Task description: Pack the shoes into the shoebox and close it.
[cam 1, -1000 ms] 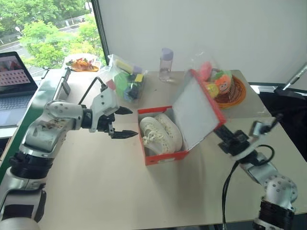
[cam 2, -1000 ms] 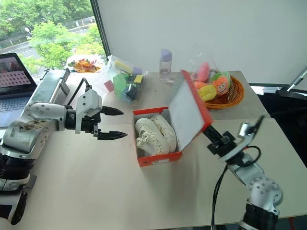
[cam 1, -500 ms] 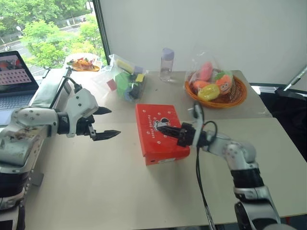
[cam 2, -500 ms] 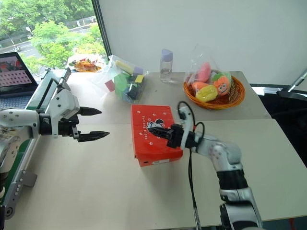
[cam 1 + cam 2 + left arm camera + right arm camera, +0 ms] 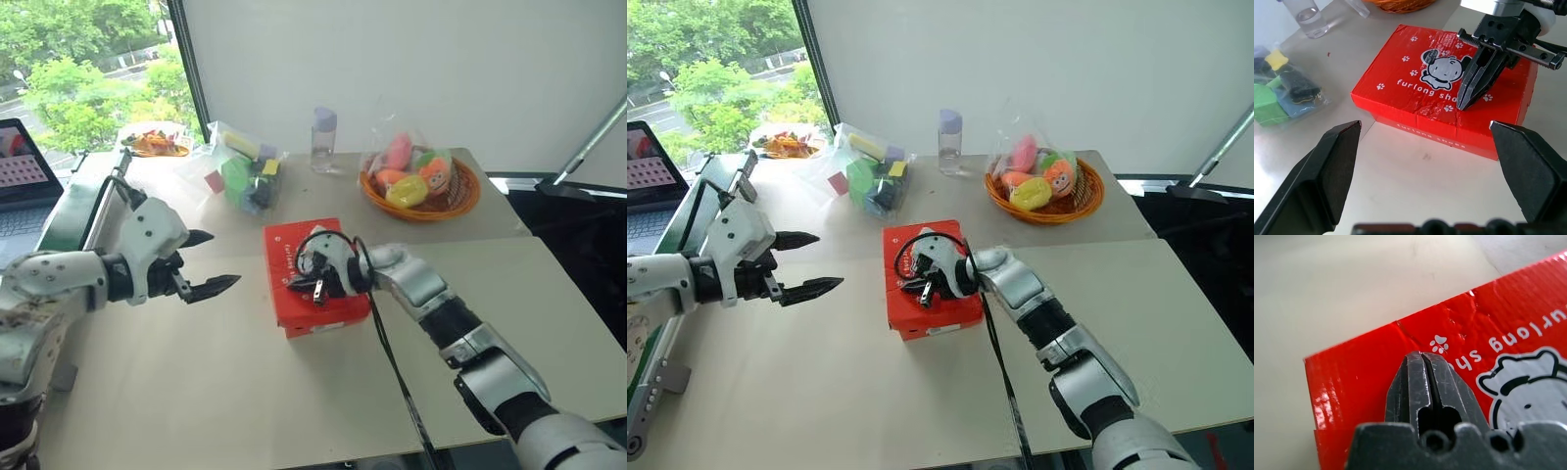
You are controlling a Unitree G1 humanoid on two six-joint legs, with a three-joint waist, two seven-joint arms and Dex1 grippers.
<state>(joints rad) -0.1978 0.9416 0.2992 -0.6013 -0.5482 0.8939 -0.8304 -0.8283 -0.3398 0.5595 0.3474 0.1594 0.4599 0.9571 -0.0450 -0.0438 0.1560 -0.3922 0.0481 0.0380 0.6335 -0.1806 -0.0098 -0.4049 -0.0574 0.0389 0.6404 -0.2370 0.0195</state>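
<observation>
Fingers: your right gripper [image 5: 1467,104] is pinched together on the lid; your left gripper [image 5: 209,262] gapes empty at nine o'clock.
Change: shoebox [image 5: 312,279], open a second ago, now lies shut.
Meaning: packing looks finished.

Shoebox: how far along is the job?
Done, it seems: the shoebox lid lies flat and shut, so the shoes are hidden. In hand: the right hand, shut, tips on the lid as if pressing it. The left hand hangs open beside the box. Left: probably just withdrawing.

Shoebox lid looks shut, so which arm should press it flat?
Probably the right: its shut gripper is already on the shoebox lid, while the open left gripper hangs off to the side.
</observation>
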